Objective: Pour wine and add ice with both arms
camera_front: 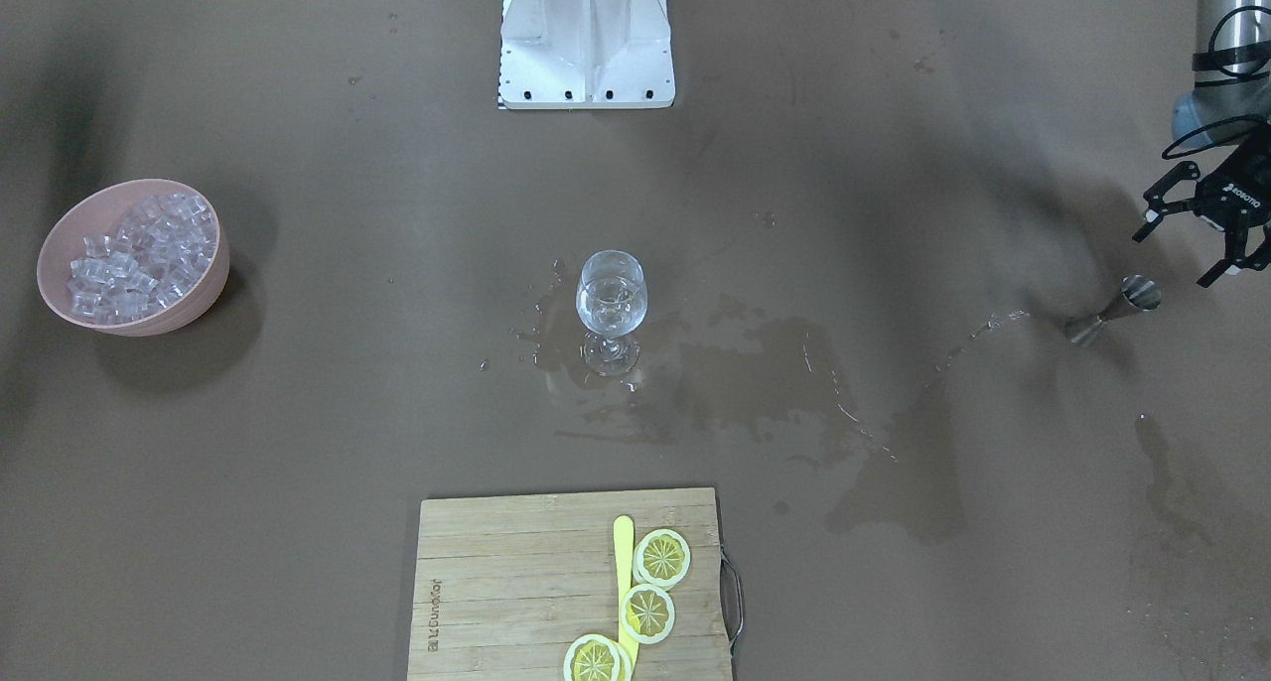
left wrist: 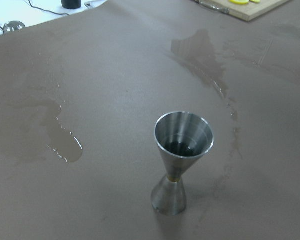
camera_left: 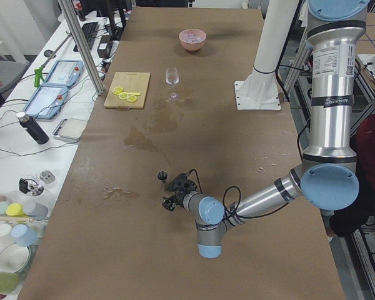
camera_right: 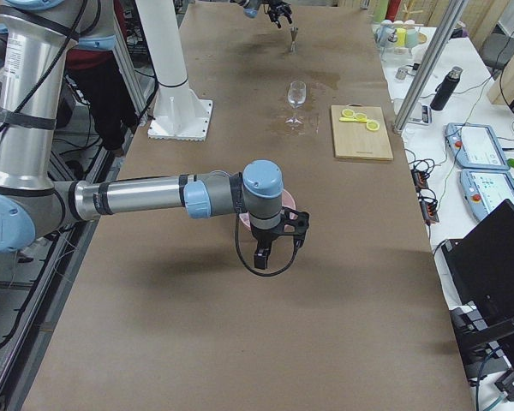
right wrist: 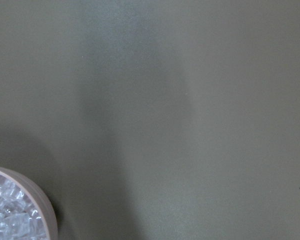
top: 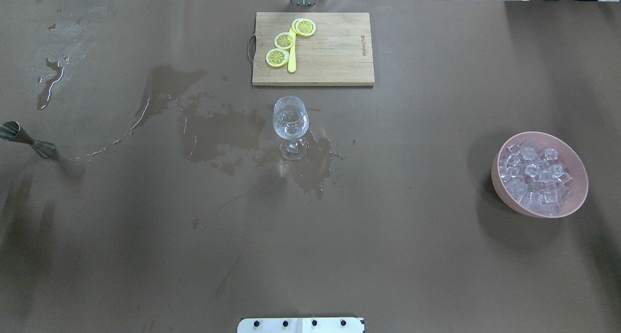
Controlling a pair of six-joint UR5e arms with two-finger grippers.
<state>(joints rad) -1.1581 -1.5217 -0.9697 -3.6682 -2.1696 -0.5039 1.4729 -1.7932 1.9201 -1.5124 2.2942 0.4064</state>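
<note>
Steel jigger stands upright on the brown tabletop, just beside the left pincer and a little below it. This pincer hangs above the tabletop with its two fingers spread wide and nothing between them; it does not touch the jigger. From the left wrist view the jigger looks almost empty inside.

Far from the left pincer, toward the middle of the tabletop, stands the glass with a small amount of clear wine in it. Wet patches lie on the tabletop between the glass and the jigger.

The right pincer shows only in the side view from the right, and it is wide open. It hangs just beside the pink bowl, which is partly hidden behind the arm there. The bowl is full of ice.

Well apart from both pincers, beyond the glass, lies a board with lemon slices.
</note>
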